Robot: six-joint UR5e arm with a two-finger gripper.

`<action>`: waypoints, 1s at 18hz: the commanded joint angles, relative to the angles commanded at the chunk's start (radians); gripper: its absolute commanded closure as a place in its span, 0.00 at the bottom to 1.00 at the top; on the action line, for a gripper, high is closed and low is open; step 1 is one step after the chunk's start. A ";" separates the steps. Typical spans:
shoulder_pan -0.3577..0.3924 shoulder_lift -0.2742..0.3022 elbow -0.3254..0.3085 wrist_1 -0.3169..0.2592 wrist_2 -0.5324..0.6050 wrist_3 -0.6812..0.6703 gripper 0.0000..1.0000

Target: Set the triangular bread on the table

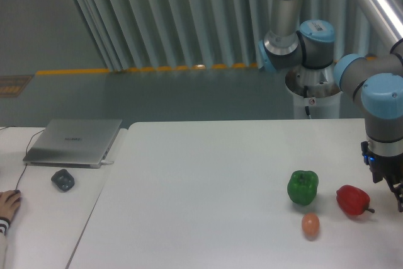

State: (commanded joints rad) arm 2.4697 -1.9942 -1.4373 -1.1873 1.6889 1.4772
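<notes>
While your arm reaches in from the upper right, its wrist hangs straight down at the right edge of the table [208,174], gripper [395,187] cut off by the frame, so you cannot tell its fingers' state. Beside it lie a red pepper [352,200], green pepper [303,187] and egg [310,225]. You won't see the bread.

The white table [208,181] stretched wide and smooth across the room. The triangular bread was nowhere to be seen on it.
</notes>
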 joint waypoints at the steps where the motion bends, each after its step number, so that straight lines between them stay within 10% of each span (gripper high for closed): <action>1: 0.000 0.000 -0.003 0.002 0.000 0.002 0.00; 18: 0.035 0.026 -0.071 0.100 -0.028 0.008 0.00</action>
State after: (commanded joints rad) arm 2.5049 -1.9681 -1.5079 -1.0876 1.6614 1.4849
